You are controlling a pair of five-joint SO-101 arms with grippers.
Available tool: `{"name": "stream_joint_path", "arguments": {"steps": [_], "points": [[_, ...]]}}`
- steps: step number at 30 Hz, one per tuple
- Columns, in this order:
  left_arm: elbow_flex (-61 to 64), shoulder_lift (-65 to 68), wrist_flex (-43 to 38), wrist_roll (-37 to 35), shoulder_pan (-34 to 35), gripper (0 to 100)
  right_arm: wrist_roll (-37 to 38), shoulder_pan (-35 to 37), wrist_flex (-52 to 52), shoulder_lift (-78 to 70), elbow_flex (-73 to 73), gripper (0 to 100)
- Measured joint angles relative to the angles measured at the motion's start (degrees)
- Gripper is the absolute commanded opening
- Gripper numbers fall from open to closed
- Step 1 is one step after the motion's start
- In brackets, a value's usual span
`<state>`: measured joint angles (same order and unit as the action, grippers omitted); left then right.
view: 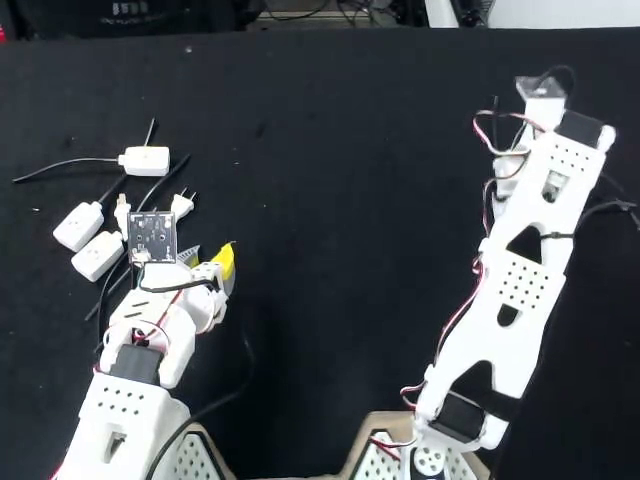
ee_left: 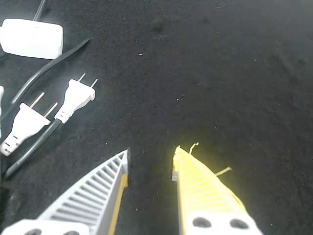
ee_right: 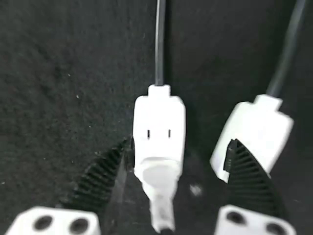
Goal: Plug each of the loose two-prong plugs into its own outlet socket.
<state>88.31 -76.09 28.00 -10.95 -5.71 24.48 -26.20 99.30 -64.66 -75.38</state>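
Observation:
Two loose white two-prong plugs (ee_left: 76,95) (ee_left: 24,122) lie side by side on black cords, prongs bare. They lie just off to one side of my left gripper (ee_left: 152,152), which hangs open over bare cloth with nothing between its fingers. From above, that gripper (view: 215,263) is right of the plugs (view: 183,204). White socket blocks (view: 145,158) (view: 78,225) (view: 97,256) lie around them. My right gripper (ee_right: 180,143) is open, its black fingers either side of a white socket block (ee_right: 159,132) with two empty slots. A second white block (ee_right: 257,134) lies beside one finger.
The table (view: 340,150) is covered in black cloth. Black cords (view: 60,165) trail from the blocks at the left. The right arm (view: 530,260) stretches along the table's right side, with red and white wires on it.

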Motion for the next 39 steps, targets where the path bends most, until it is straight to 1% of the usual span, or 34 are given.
{"name": "stream_joint_path", "arguments": {"steps": [3,6,10,13,20,25,28,31,35,39], "points": [[0.0,0.0,0.0,0.0,0.0,16,0.0,0.0,0.0,4.0,-0.1,19.6],[0.0,0.0,0.0,0.0,0.0,16,0.0,0.0,0.1,8.9,-0.1,15.8],[0.0,0.0,0.0,0.0,0.0,16,-0.4,0.0,0.1,17.1,0.4,12.9],[0.0,0.0,0.0,0.0,0.0,16,-3.1,1.6,0.1,24.4,5.0,12.2],[0.0,0.0,0.0,0.0,0.0,16,-4.2,10.1,0.1,47.1,26.8,12.3],[0.0,0.0,0.0,0.0,0.0,16,-4.4,18.0,0.2,63.3,41.8,12.3],[0.0,0.0,0.0,0.0,0.0,16,-4.4,24.3,-0.3,69.2,51.1,12.1],[0.0,0.0,0.0,0.0,0.0,16,-4.4,29.8,-4.9,71.4,62.5,12.1],[0.0,0.0,0.0,0.0,0.0,16,-5.1,36.0,-15.9,71.6,78.5,12.1],[0.0,0.0,0.0,0.0,0.3,16,-10.5,40.7,-25.5,71.6,89.5,12.0]]}}
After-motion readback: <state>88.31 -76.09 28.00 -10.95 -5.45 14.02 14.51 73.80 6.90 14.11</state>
